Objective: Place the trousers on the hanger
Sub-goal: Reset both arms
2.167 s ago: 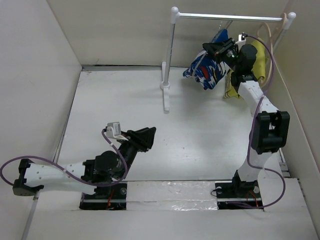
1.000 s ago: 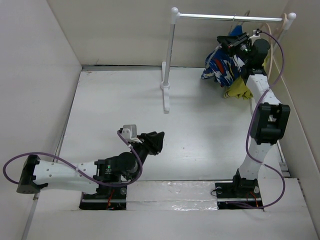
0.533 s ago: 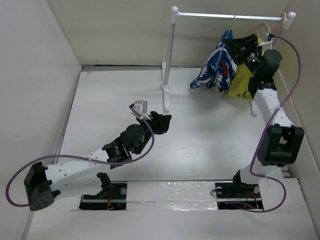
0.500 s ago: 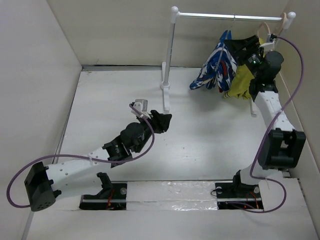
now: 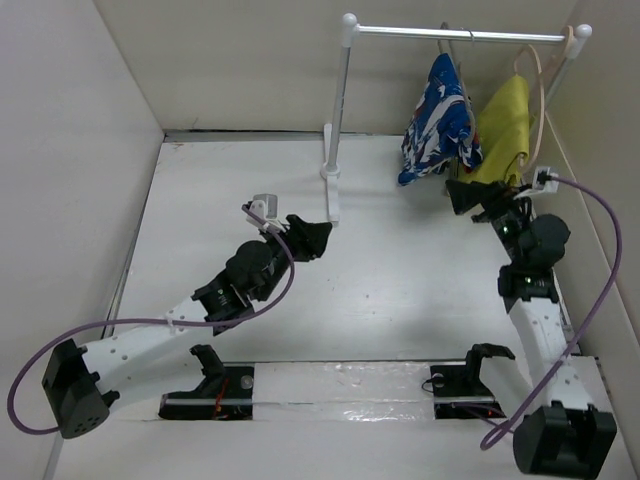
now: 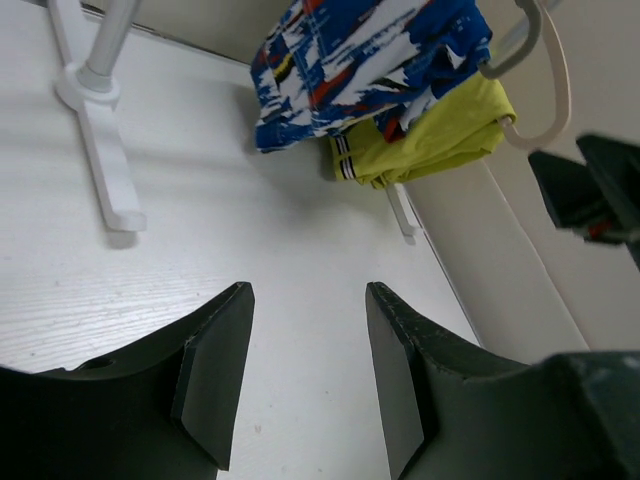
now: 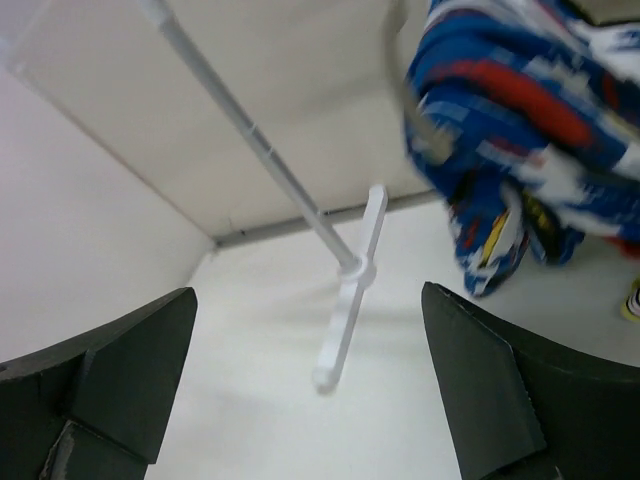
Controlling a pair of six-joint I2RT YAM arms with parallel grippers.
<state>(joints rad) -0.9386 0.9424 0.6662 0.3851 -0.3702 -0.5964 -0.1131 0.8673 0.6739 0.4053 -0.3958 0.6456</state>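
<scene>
Across the back of the white table (image 5: 400, 290) stood a garment rack (image 5: 450, 35). Its rail ran from a white post (image 5: 338, 110) on the left towards the right wall, and the post's long foot (image 5: 331, 195) lay out over the tabletop.

Your trousers (image 5: 438, 118) hung from that rail, folded over the hanger (image 7: 400, 70). Its thick beige-grey arm showed beside the print, and the right wrist view blurred it. The cloth was bunched and clear of the table.

Just right of them hung a plain yellow garment (image 5: 505, 125) on a pale beige hanger (image 5: 540, 90). In the left wrist view the trousers' lower edge overlapped it, but I could not tell whether the two touched.

Your left arm reached diagonally up the table. The left gripper (image 5: 312, 238) sat close to the rack's foot, which lay between it and the clothes. Its fingers (image 6: 215, 375) were parted and held nothing.

Your right arm stood along the right side, its purple cable (image 5: 600, 250) looping towards the wall. The right gripper (image 5: 478, 195) hovered just below the two garments, apart from both. It faced the rack with its jaws spread wide and empty.
</scene>
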